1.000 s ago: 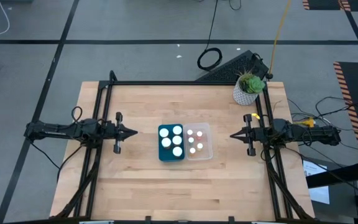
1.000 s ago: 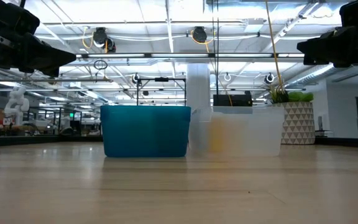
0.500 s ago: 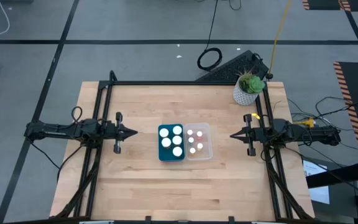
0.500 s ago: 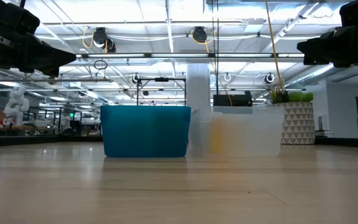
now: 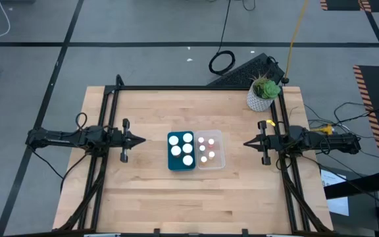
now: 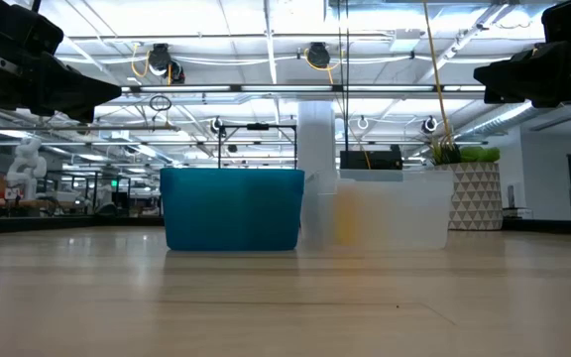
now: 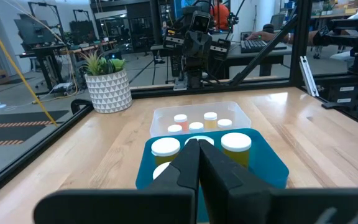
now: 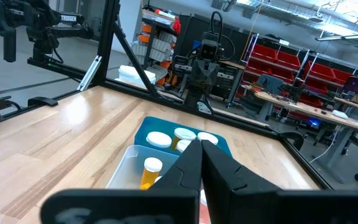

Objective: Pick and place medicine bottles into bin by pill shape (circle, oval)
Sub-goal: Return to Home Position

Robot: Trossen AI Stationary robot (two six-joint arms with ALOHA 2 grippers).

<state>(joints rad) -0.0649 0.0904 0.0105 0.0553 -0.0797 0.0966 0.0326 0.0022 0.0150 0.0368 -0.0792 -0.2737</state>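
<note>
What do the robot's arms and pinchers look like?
Both arms are dark, nearly black, long and thin with chunky joints. The left arm has a looped black cable on it; the right arm carries a small yellow-orange patch and loose cables trailing behind. The left gripper and right gripper each end in two slim, black, pointed fingers, like a beak.

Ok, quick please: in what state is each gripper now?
Left gripper: fingers shut, holding nothing, left of the blue bin.
Right gripper: fingers shut, holding nothing, right of the clear bin.
</note>
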